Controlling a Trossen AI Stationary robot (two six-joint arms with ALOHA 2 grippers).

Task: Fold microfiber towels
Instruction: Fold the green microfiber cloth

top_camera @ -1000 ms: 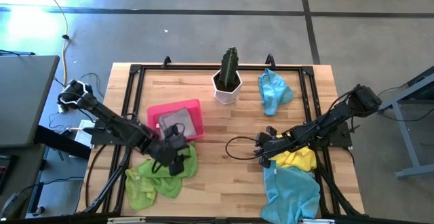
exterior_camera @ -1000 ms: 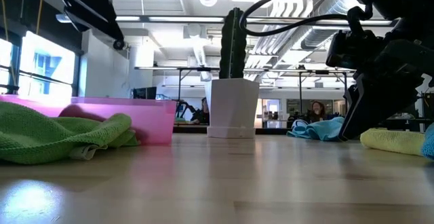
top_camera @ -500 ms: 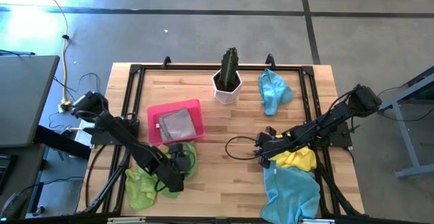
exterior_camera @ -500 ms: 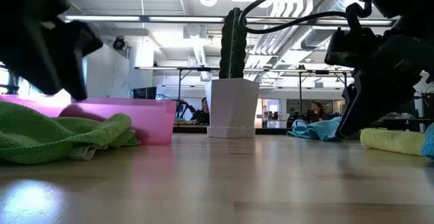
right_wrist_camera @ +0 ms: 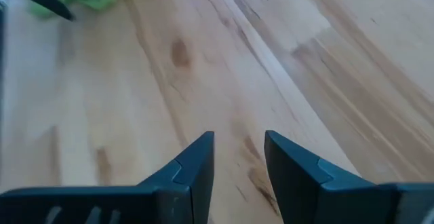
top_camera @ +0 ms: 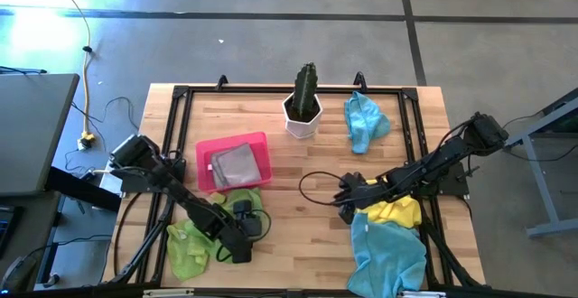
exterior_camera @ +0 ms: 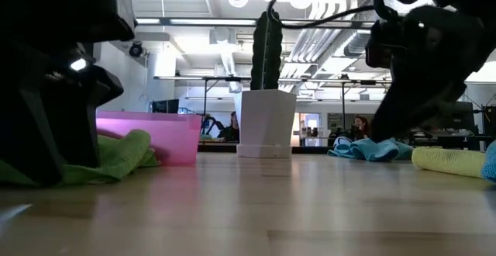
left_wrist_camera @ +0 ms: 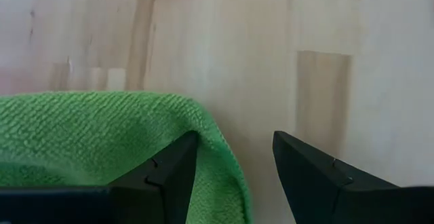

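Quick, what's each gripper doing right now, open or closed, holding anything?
Left gripper: open, empty, at the edge of the lime green microfiber towel.
Right gripper: open, empty, over bare wooden table.

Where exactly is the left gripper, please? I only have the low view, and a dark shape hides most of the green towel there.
Observer: The left gripper is open, with the lime green towel's edge running between its fingers.
Operator: Thank you. Is the other arm carrying anything?
Observer: No. The right gripper is open over the bare table, beside the yellow towel.
Operator: Is anything put away already?
Observer: A grey towel lies inside the pink tray.
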